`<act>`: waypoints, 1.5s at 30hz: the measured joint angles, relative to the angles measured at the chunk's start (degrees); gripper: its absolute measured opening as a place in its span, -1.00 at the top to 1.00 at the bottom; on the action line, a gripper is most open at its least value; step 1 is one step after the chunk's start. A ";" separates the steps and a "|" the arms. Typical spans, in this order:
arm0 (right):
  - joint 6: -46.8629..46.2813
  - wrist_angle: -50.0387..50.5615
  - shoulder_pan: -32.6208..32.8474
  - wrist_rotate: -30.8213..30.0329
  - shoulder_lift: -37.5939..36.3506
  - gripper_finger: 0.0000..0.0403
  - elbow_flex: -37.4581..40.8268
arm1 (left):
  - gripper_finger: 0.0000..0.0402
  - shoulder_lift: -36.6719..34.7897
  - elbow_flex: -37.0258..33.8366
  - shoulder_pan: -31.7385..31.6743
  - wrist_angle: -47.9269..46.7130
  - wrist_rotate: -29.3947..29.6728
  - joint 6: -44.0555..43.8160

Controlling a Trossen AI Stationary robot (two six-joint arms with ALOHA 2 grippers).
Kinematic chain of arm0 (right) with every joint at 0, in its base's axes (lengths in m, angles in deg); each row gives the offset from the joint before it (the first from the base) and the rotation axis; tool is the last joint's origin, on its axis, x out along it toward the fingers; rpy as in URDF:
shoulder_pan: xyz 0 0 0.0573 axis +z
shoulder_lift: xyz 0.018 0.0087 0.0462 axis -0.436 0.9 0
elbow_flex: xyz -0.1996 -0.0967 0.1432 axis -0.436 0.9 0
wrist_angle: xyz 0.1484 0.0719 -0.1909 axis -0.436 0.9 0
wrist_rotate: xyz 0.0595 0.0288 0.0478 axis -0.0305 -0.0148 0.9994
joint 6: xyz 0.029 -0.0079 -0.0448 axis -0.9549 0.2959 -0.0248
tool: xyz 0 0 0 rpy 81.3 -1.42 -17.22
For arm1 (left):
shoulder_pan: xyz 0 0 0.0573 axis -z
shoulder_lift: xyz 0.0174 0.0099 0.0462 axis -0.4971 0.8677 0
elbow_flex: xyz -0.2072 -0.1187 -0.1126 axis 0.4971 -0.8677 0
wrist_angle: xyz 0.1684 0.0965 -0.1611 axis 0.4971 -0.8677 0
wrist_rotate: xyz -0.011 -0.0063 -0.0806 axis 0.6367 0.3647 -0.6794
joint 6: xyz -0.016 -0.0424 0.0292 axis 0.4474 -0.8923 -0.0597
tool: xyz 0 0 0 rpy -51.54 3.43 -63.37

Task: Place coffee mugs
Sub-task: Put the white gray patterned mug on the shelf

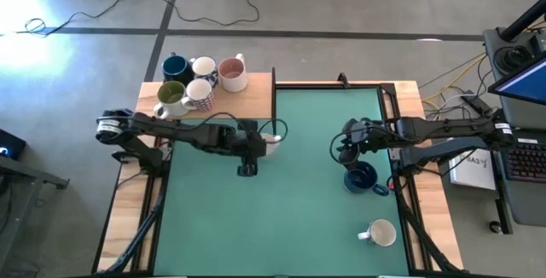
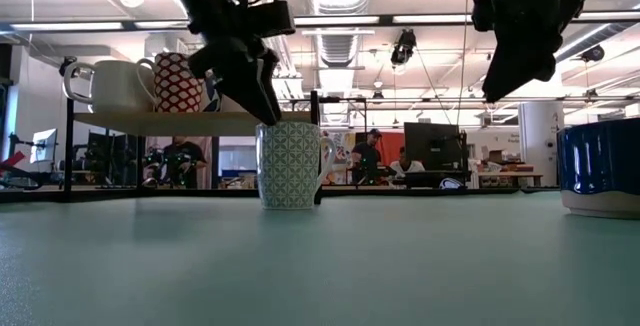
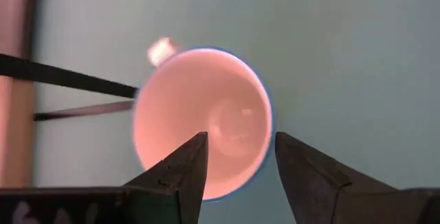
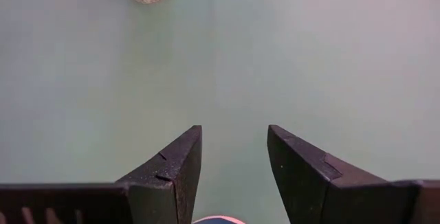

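- One lattice-patterned ceramic mug with a glossy pink interior [image 3: 206, 124] stands upright on the matte green table mat [image 1: 307, 210]; the left gripper [image 3: 237, 162] hangs spread over its rim.
- Right gripper [image 4: 234, 162] released, above the glazed dark-blue mug [image 1: 362, 177].

Glossy ceramic mug [image 2: 288, 164] on a matt green table mat [image 1: 307, 218].

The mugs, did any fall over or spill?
No. The patterned mug under the left tool stands upright on the green mat, as do the dark blue mug and white mug. Five mugs sit upright on the wooden shelf. Nothing spilled.
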 joint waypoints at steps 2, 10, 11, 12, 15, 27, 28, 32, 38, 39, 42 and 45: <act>0.14 0.03 0.00 0.00 0.03 0.23 0.00 | 0.26 0.02 -0.04 -1.01 -0.52 -5.97 0.00; 0.40 -0.02 0.00 0.04 0.04 0.23 0.00 | 0.44 0.33 -0.35 -1.38 0.35 -9.67 0.83; 0.40 -0.06 0.00 0.04 0.04 0.23 0.00 | 0.46 0.56 -0.46 -1.48 0.52 -9.69 0.83; 0.40 -0.08 0.00 0.05 0.04 0.23 0.00 | 0.48 1.01 -0.65 -1.54 0.56 -9.64 0.85; 0.40 -0.13 0.00 0.08 0.05 0.23 0.00 | 0.52 3.28 -0.70 -1.65 0.54 -9.42 1.15; 0.43 -0.16 0.00 0.09 0.11 0.23 0.00 | 0.94 6.68 2.25 -1.71 -1.84 -7.79 2.54; 0.47 -0.16 0.00 0.09 0.11 0.23 0.00 | 0.94 6.61 3.02 -1.71 -2.30 -8.10 2.45; 0.73 -0.13 0.00 0.07 0.11 0.23 0.00 | 0.95 6.23 7.74 -1.68 -8.84 -8.40 1.06; 0.94 0.32 0.00 0.09 0.11 0.23 0.00 | 0.96 5.65 15.79 -1.68 -17.00 -9.83 -1.99; 0.93 0.50 0.00 0.09 0.11 0.23 0.00 | 0.96 5.43 16.51 -1.68 -17.82 -9.86 -2.28; 0.93 1.30 0.00 0.09 0.09 0.23 0.00 | 0.96 4.81 18.55 -1.68 -20.45 -9.89 -3.28; 0.93 1.88 0.00 0.09 0.11 0.23 0.00 | 0.96 4.50 21.05 -1.68 -23.46 -9.87 -4.62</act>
